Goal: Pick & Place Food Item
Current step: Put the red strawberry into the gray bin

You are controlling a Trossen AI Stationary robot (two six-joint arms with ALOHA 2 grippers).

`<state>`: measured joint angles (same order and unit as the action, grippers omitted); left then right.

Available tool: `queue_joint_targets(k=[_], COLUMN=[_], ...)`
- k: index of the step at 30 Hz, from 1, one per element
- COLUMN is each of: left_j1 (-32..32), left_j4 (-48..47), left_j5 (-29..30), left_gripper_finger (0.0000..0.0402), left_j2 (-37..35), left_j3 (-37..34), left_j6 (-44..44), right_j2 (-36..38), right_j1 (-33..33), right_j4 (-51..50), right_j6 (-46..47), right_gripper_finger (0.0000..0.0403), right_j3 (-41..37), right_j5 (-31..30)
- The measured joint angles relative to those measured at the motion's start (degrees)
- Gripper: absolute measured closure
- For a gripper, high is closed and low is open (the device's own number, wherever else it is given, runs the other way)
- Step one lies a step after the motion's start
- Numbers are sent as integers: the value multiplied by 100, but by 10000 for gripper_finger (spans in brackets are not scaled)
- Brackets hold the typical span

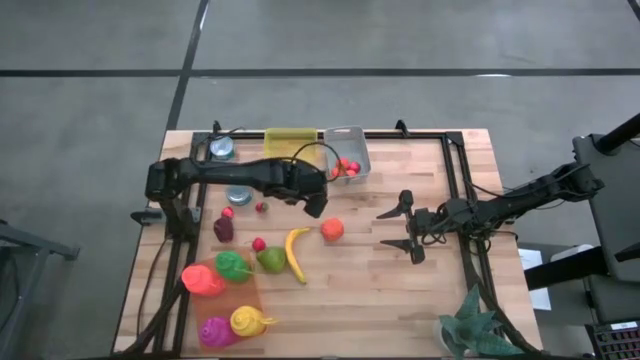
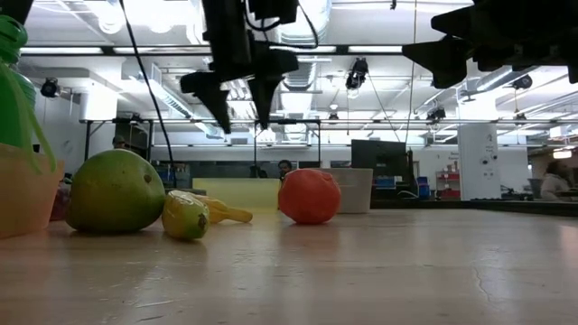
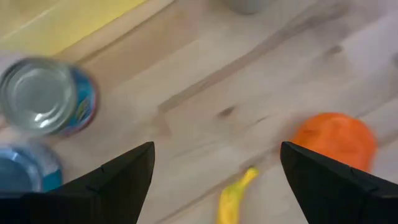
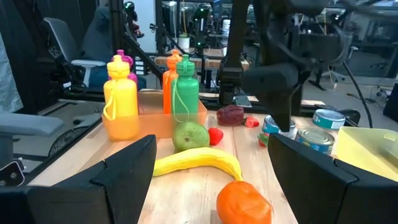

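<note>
Your left end effector (image 1: 314, 203) spread above table (image 1: 400, 290) | round orange fruit (image 1: 332, 229), curved yellow banana (image 1: 296, 253) near | right end effector (image 1: 408, 229) spread, well apart

Coloured bottles (image 1: 225, 300), tin cans (image 1: 222, 148), perhaps a plant (image 1: 472, 330)

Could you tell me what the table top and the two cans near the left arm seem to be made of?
The table top looks like light wood with a matt finish: plank seams and grain show. The cans look like metal, with a shiny silvery lid and a blue printed label; the material under the label cannot be told.
</note>
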<state>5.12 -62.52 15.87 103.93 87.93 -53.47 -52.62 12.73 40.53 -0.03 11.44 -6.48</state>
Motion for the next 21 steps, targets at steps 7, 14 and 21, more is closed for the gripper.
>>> queue_joint_targets(k=[7,14,21], left_j1=[5,12,27], left_j4=[-17,-14,29], left_j5=[-95,-193,-194], left_gripper_finger=[50,56,108], left_j2=[-93,-102,-102], left_j3=[-752,-1227,-1564], left_j6=[-497,-1130,-1303], right_j2=[0,-1,-1], right_j1=[-1,-2,0], right_j4=[2,0,-1], right_j6=[0,0,0], right_gripper_finger=[97,97,97], right_j3=[0,0,0], right_j5=[0,0,0])
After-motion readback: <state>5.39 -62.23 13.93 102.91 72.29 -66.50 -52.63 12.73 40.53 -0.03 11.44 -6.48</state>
